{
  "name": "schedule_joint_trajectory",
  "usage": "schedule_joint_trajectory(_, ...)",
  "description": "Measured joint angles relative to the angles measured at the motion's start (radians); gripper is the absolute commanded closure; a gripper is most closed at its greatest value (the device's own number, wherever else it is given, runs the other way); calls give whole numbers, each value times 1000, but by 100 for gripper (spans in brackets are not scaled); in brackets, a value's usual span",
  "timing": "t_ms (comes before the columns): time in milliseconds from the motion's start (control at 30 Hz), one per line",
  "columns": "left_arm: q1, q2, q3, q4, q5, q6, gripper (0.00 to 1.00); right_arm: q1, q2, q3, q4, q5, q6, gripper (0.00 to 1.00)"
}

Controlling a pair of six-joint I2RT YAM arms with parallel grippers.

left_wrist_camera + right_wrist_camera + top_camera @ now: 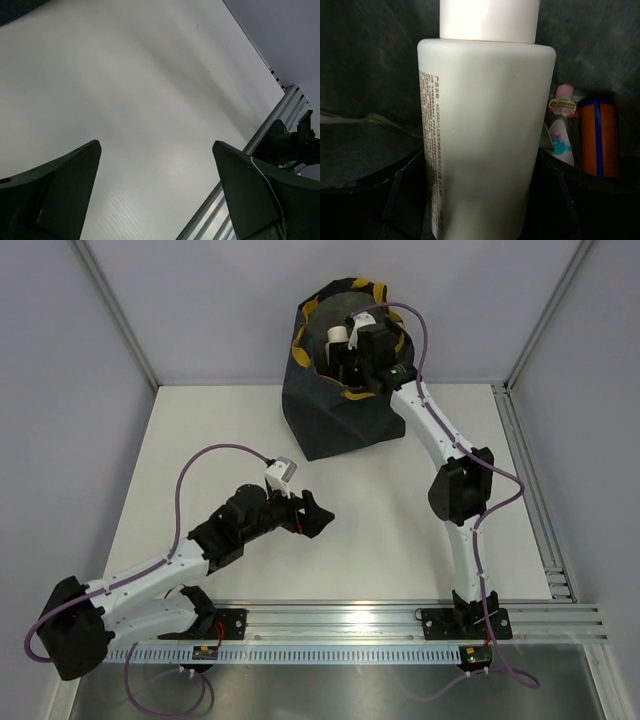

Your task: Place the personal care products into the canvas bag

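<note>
Far side of the bench (380, 530): canvas bag (330, 410), upright, navy with mustard rim. Within its mouth: right hand (352, 348), pinching a cream bottle (485, 135) with a pale cap, held upright between the fingers. Behind that bottle, deeper in the bag: peach bottle (562, 135) with pink cap, just beside an orange bottle (599, 140) with blue ends. Middle of the bench: left hand (305, 512), fingers spread wide, holding nothing

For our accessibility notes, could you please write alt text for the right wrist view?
A cream bottle with a white cap fills the frame, clamped between the dark fingers of the right gripper inside the grey-lined bag. Behind it at right sit a small bottle with a pink cap and an orange bottle with a blue stripe.
</note>
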Motion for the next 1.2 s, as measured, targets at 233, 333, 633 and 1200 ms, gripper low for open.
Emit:
schedule_joint_trajectory(233,0,-27,-6,-27,-36,24,1,-3,19,-90,31,-12,-6,32)
schedule_joint_trajectory(333,0,-63,-10,-55,-56,40,1,-7,32,-106,26,-42,-34,10)
schedule_joint_trajectory(633,0,-195,-20,-148,-149,108,1,-50,-29,-95,29,-227,-129,0)
schedule_joint_trajectory(1200,0,-246,70,-344,-316,190,1,-267,-791,-420,-143,-201,-193,1)
